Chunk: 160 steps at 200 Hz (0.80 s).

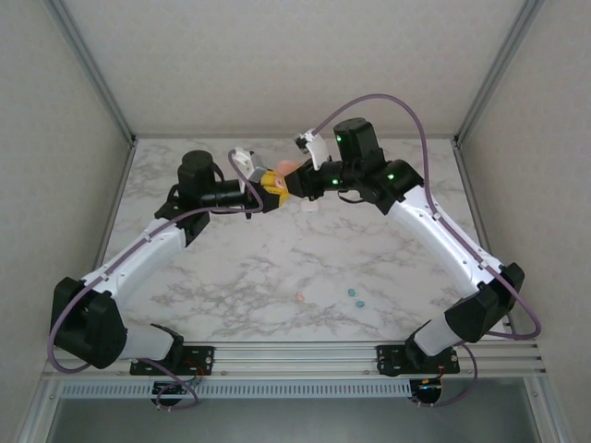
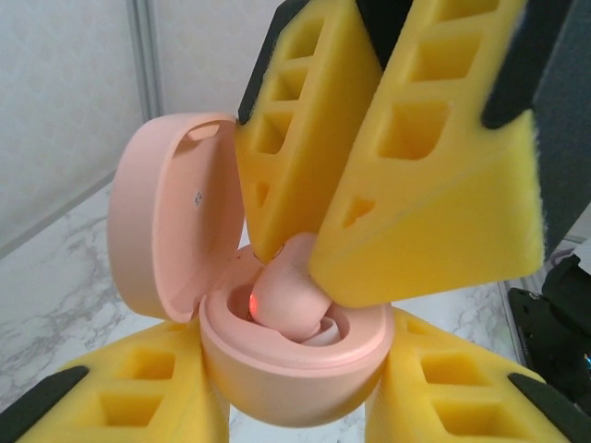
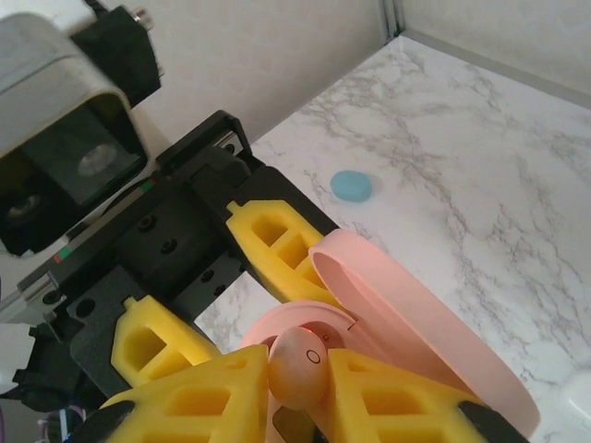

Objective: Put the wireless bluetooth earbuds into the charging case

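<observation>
The right pincer [image 3: 297,392] pinches the pink earbud [image 3: 297,365]; the left pincer [image 2: 294,406] clamps the open case [image 2: 295,374] just beneath. Push straight in with the case steady, then let go.

R hand [image 3: 300,380] pinches pink earbud [image 3: 297,363] over open case [image 3: 420,323].

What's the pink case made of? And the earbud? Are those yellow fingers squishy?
The case looks like smooth matte plastic, even pink with a soft sheen. The earbud looks similar, slightly glossier, with a small highlight. The yellow fingers seem grainy foam or rubbery printed plastic, with hollow cells; maybe squishy, I can't be sure.
</observation>
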Motion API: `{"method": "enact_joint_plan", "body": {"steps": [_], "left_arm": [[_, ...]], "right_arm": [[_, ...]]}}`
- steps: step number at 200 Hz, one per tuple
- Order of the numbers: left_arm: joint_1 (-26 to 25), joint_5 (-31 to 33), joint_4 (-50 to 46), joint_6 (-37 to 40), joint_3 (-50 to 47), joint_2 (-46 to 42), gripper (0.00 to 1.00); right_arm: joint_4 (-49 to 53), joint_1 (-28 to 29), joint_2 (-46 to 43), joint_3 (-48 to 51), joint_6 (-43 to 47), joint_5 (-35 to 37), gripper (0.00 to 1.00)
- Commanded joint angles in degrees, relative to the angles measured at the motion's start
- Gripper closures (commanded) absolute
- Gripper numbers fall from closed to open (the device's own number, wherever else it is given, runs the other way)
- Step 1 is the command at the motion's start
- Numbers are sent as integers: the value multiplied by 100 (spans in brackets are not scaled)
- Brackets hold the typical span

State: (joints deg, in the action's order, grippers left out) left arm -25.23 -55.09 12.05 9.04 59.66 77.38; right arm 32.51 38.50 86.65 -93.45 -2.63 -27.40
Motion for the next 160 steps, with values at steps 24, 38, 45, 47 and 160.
{"method": "enact_joint_plan", "body": {"steps": [24,38,45,47,160], "left_arm": [[-96,-750,-168,178,318,40,84],[-96,-766,-177,183,334,49,84],[-104,-780,-177,181,336,54,84],[-105,-781,-177,185,336,57,84],[-106,-531,213,-42,173,-57,84]], "right_arm": [[-1305,102,-425,728,653,-747,76],[-1470,96,-518,909,888,-806,76],[-1514,96,-549,982,1006,-859,75],[-1518,96,-552,992,1038,-874,75],[-880,0,-612,871,1843,-435,66]]}}
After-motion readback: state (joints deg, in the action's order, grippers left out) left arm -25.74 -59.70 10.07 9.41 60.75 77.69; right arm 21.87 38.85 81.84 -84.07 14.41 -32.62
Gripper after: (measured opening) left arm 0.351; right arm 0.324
